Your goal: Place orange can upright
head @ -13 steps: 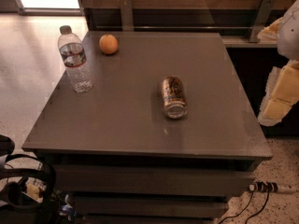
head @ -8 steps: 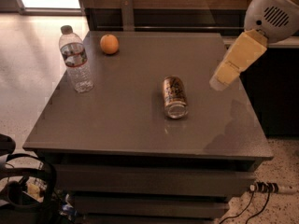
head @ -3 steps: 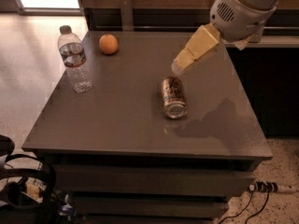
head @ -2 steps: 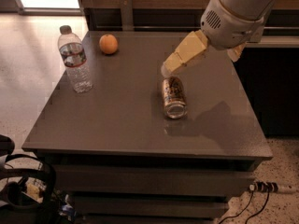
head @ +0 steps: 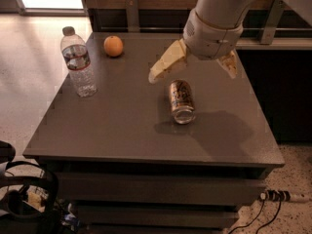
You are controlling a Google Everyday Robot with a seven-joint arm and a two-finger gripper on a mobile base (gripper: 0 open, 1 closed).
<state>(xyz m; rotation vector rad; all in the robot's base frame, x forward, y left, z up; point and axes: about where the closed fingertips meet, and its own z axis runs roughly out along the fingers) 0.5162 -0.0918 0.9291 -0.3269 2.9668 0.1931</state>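
The orange can (head: 181, 101) lies on its side near the middle of the grey table (head: 122, 126), its silver open end toward the front edge. My gripper (head: 193, 76) hangs above the can's far end, wide open and empty. One pale finger (head: 165, 63) points down-left and the other finger (head: 229, 64) sits to the right. The fingers straddle the space above the can without touching it.
A clear plastic water bottle (head: 78, 63) stands upright at the table's left. A round orange fruit (head: 113, 46) sits at the back left. A dark counter runs behind and to the right. Cables and gear lie on the floor at front left (head: 24, 199).
The arm has swung in from the right and lowered, so the open gripper now hangs over the can. The can, bottle and fruit have not moved.
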